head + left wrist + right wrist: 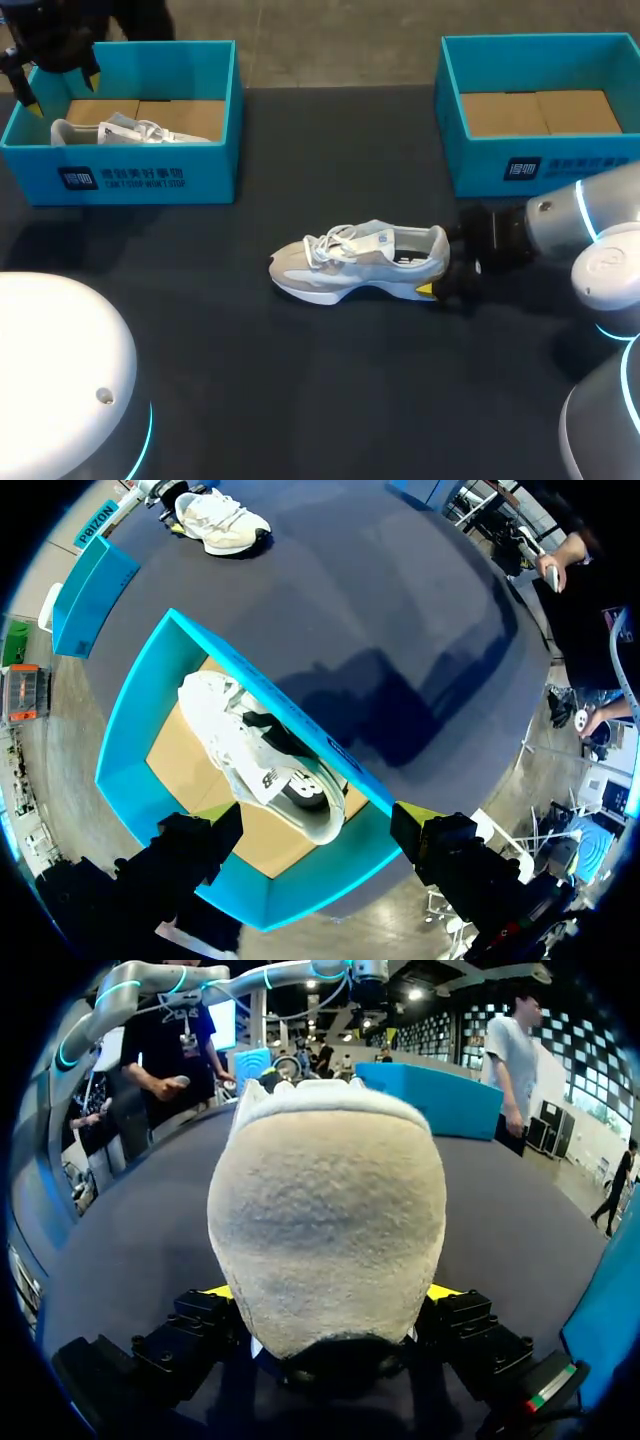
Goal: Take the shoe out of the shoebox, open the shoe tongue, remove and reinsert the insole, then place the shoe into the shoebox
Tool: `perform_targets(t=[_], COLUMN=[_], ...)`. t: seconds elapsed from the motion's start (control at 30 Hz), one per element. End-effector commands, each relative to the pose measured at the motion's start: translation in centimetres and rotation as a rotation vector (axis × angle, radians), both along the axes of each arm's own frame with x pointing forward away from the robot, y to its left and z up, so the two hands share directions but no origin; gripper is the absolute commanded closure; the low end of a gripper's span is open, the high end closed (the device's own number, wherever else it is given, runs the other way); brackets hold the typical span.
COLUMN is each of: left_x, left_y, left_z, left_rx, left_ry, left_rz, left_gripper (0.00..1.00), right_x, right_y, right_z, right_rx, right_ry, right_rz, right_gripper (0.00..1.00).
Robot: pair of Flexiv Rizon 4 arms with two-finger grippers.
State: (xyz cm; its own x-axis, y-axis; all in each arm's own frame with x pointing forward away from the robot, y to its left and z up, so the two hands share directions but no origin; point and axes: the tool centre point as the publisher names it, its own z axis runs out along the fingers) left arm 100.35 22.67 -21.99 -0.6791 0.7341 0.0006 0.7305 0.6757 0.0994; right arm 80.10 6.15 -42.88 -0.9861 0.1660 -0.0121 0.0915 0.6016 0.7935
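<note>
Grey suede fills the right wrist view: the heel of the shoe [325,1220] sits between the fingers of the right gripper [330,1295]. Its yellow fingertips [447,1292] press against the heel from either side, so the gripper is clenched on the shoe. The shoe stands upright on its sole on the dark table [250,380], its toe pointing straight away from the gripper and its pale laces further ahead of the fingers. The right box [540,165], teal with a bare cardboard floor, stands beside this gripper, near the shoe but apart from it. The left gripper [312,820] hangs above the left box [130,710], its fingers spread wide and touching nothing. Directly beneath it, inside that box, the second shoe [265,765] lies on the cardboard. It is white and grey, with its heel end nearest the fingers and its toe pointing away from them. Well ahead of the left gripper, across the table, the first shoe shows small with the right arm at its heel and the right box beside them. The two grippers are well apart, each at its own side of the table.
</note>
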Motion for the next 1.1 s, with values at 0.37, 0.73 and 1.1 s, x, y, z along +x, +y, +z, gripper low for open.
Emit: perform_targets(t=[0.37, 0.73, 1.1], left_x=[-0.13, -0.13, -0.13], left_y=[-0.01, -0.01, -0.01], left_z=[0.09, 0.09, 0.09], left_rx=[0.002, 0.002, 0.002], left_ry=[-0.001, -0.001, -0.001], left_rz=[0.0, 0.0, 0.0], left_gripper=[0.0, 0.0, 0.0], right_x=[-0.52, -0.53, -0.53], right_y=[0.69, 0.62, 0.62], right_z=[-0.53, -0.85, -0.85], right_rx=[-0.027, -0.022, -0.022], right_ry=[0.019, 0.023, 0.023], right_rz=[0.054, 0.029, 0.029], right_gripper=[1.0, 1.0, 1.0])
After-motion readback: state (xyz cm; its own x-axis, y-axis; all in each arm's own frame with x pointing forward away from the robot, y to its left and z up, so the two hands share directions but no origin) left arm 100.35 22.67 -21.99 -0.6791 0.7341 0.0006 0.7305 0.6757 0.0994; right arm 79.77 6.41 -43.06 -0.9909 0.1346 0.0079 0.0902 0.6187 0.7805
